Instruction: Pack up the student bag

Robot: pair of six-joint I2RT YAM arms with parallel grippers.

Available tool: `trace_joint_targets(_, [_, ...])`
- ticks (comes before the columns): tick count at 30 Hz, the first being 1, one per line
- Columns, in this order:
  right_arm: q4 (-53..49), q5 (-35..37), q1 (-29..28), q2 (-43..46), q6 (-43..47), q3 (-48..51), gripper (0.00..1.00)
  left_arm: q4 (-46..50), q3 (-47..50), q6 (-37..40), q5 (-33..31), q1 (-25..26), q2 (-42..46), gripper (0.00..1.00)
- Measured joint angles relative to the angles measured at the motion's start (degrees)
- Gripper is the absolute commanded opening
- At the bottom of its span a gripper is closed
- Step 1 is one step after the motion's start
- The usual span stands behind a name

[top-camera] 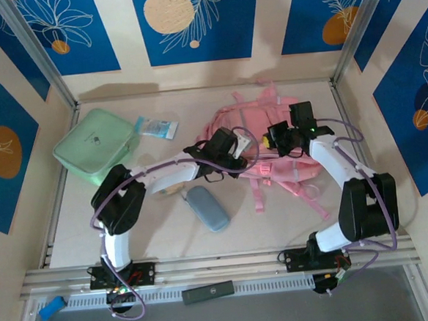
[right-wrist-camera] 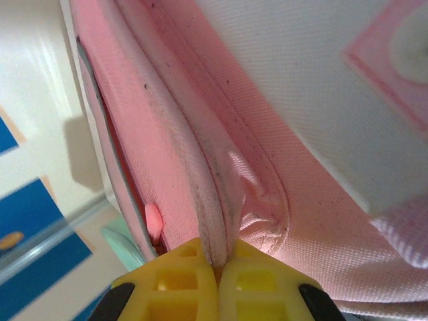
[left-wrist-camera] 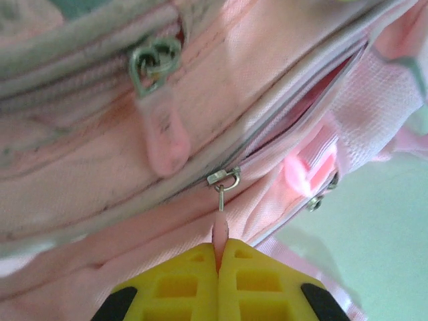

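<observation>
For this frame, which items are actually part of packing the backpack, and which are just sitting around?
In the job:
- student bag
- left gripper, shut on the bag's pink zip pull
- right gripper, shut on a fold of bag fabric

Lying about, untouched:
- mint green case
- grey-blue pouch
- small blue-and-white packet
- black bar by the front rail

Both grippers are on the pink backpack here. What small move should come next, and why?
Probably the left gripper should draw the zip pull along the track, away from the gap already open beside the slider. Its jaws are shut on the pull, and the right gripper pinches a seam fold of the student bag, bracing it.
</observation>
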State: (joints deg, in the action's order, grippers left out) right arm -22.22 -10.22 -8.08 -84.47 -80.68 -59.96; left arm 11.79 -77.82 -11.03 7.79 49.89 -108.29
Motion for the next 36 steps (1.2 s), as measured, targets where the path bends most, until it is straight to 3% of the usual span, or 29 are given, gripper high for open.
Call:
trace_joint_targets(4, [-3.89,-1.73,-2.14,-3.74,7.37,-4.76,0.0,0.07,6.14,0.61,-2.64,-1.95,4.83,0.0])
trace_joint_targets(9, [-7.78,-2.32,-2.12,-6.6,17.75,-9.77,0.0,-0.31,8.57,-0.44,-1.03,-4.7,6.78,0.0])
trace_joint_targets(11, [-9.25,-0.87,-2.89,-6.78,22.12,-11.02,0.07,-0.2,8.55,-0.68,-0.72,-4.9,6.75,0.0])
trace_joint_targets(15, [-11.15,1.38,-3.96,-5.09,31.17,-11.13,0.4,-0.39,8.57,-1.81,-0.68,-4.98,6.78,0.0])
trace_joint_targets(17, [-11.54,1.38,-4.52,-2.32,36.35,-10.19,0.47,-1.36,9.29,-2.58,-0.63,-5.18,7.08,0.0])
trace_joint_targets(26, [-1.75,1.16,-13.75,1.51,67.78,-3.76,0.48,-12.76,17.42,-4.63,2.45,-6.34,8.96,0.0])
trace_joint_targets(36, [8.13,-1.4,-14.86,-5.66,92.78,-1.46,0.46,-23.78,22.84,-6.6,6.21,-7.19,9.29,0.0])
